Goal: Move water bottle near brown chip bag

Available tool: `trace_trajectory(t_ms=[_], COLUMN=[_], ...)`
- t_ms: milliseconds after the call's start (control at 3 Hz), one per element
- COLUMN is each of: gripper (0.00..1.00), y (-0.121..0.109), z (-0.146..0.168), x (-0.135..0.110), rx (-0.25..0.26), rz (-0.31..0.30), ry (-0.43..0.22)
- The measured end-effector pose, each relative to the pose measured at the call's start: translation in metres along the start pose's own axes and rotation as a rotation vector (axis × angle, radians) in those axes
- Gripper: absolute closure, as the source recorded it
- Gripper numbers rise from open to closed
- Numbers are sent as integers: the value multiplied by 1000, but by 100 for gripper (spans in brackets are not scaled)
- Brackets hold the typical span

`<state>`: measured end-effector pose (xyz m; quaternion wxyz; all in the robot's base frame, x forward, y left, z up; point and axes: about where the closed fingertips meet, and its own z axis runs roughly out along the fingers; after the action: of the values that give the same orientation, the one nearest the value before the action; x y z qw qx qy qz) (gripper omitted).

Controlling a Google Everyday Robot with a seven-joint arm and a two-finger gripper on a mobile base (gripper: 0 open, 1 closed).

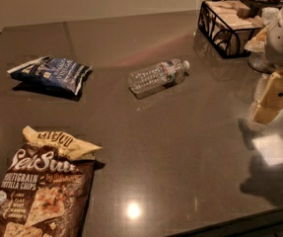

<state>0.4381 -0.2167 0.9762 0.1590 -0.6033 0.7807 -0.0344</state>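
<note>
At far right hangs my gripper [271,102], fully open; the water bottle [158,76] lies well apart from the brown chip bag [42,191].

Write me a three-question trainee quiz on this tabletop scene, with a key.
1. True or false: the small clear ribbed plastic water bottle stands upright.
2. Which lies nearer that bottle: A) the large dark brown chip bag, or B) the smaller dark blue bag?
3. Where is the robot's gripper?
Key: 1 false, it lies on its side. 2 B. 3 At the right edge, above the dark glossy table, apart from the bottle.
</note>
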Motion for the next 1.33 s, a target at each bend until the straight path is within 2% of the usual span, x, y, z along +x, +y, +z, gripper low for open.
trace_trajectory(t_ms=[333,667,1000,1333], gripper=[0,0,0,0], y=[0,-11,-33,-51], z=[0,8,26,51], x=[0,-14,-46,-92], rx=[0,-11,-36,-65], rz=[0,-52,-146,-265], ry=[0,-25,-85,-145])
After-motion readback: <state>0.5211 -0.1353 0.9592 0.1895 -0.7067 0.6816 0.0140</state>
